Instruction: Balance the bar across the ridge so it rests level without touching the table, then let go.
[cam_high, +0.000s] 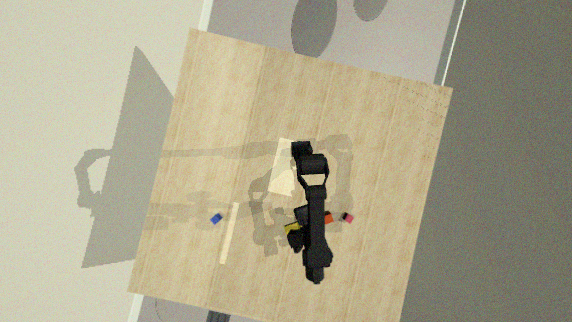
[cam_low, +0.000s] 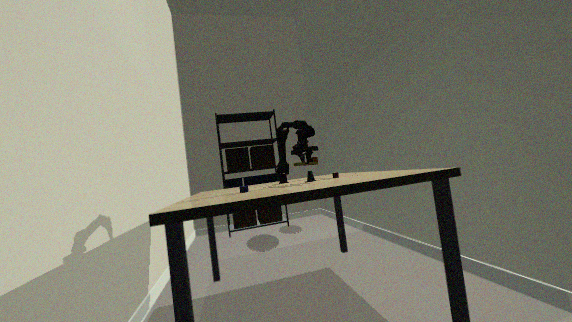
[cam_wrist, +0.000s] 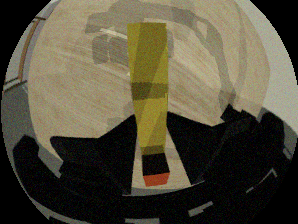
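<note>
The bar (cam_high: 292, 228) (cam_low: 303, 164) (cam_wrist: 150, 65) is yellow, with a black and orange block (cam_high: 328, 218) (cam_wrist: 156, 179) at one end. My gripper (cam_low: 306, 161) (cam_wrist: 150, 116) is shut on the bar and holds it above the table, roughly level in the exterior view. The ridge (cam_low: 310, 176) is a small dark wedge standing on the table. In the exterior view it shows below the held bar, with a gap between them. In the top view the arm hides the ridge and the middle of the bar. The wrist view does not show the ridge clearly.
A blue block (cam_high: 216, 218) (cam_low: 243, 189) lies on the table, beside a pale strip (cam_high: 229, 232). A small pink and black block (cam_high: 348, 218) (cam_low: 335, 175) lies on the other side of the arm. A pale patch (cam_high: 281, 172) shows near the arm's elbow.
</note>
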